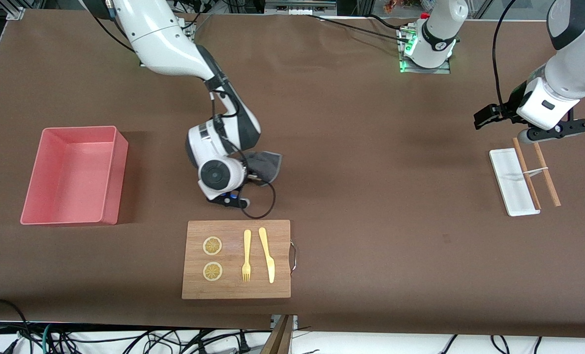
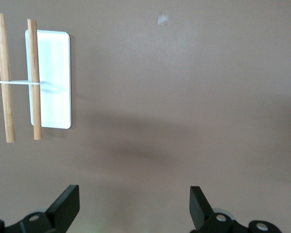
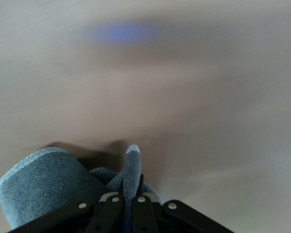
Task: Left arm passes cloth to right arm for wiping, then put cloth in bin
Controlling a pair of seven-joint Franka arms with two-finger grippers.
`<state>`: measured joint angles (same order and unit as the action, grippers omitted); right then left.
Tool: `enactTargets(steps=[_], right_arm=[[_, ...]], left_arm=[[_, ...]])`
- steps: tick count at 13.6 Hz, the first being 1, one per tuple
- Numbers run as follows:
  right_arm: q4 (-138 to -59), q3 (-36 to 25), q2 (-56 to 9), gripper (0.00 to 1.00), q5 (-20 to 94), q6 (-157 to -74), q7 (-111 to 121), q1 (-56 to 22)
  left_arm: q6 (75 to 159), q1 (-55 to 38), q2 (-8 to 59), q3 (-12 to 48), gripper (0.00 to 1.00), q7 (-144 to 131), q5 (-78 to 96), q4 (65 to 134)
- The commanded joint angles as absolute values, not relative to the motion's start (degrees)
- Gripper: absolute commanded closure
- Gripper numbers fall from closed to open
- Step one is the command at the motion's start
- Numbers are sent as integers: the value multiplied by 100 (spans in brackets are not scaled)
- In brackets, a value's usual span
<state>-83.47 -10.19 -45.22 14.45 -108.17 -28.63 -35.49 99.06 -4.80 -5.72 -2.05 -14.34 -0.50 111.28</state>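
Note:
The dark grey cloth hangs crumpled from my right gripper, which is shut on a fold of it. In the right wrist view the cloth bunches beside the right gripper, low over bare brown table. I cannot tell whether the cloth touches the table. The pink bin stands toward the right arm's end of the table and holds nothing that shows. My left gripper waits open and holding nothing, up over the table at the left arm's end. Its fingertips stand wide apart around the left gripper.
A wooden board with two lemon slices, a yellow fork and a yellow knife lies nearer the front camera than the cloth. A white oblong tray with two banded wooden chopsticks lies under the left arm.

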Motion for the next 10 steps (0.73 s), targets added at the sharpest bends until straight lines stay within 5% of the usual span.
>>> enactTargets(steps=[1, 6, 10], right_arm=[[-8438, -1571, -4263, 100, 1380, -10241, -2069, -3577], [-8429, -2837, -4201, 100, 1213, -9449, 101, -3577], [-8446, -2936, -4262, 100, 1274, -9448, 115, -3699]], left_arm=[[9923, -457, -475, -202, 0, -1318, -237, 10917], [9485, -483, -343, -193, 0, -1081, -229, 10153], [9466, -483, -203, -202, 0, -1055, -229, 9775]])
